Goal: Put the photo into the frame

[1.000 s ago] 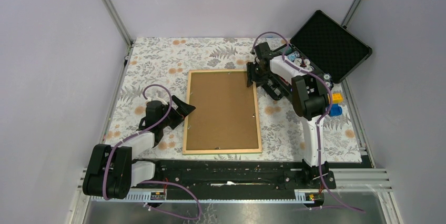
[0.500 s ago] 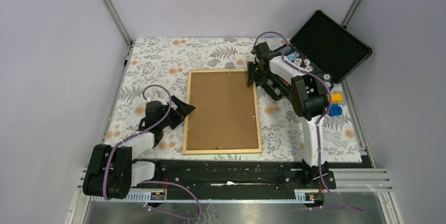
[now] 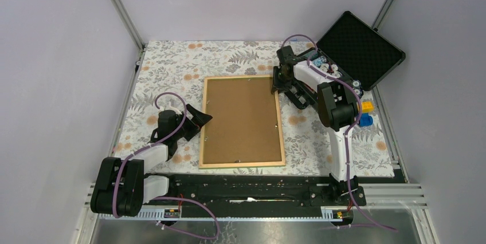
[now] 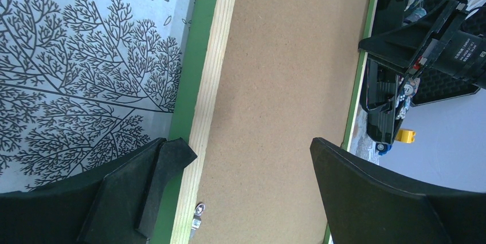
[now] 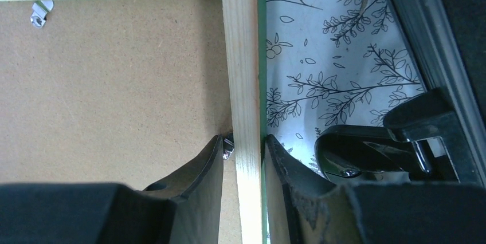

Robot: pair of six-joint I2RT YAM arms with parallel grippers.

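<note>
At the centre of the overhead view the frame (image 3: 242, 164) lies face down, backing panel (image 3: 242, 119) up. It looks stiff and probably breakable, so it is best gripped by its rails. No photo shows.

Left wrist view: the left gripper (image 4: 249, 149) is spread wide, straddling the left-hand rail.

Only the right wrist view shows the right gripper (image 5: 245, 146) pinching the wood rail.

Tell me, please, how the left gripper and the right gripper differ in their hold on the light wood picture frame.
The left gripper is wide open, straddling the left rail of the light wood picture frame and clamping nothing. The right gripper is closed on the right rail, near the far corner. Both black grippers sit at the frame's edges.
</note>
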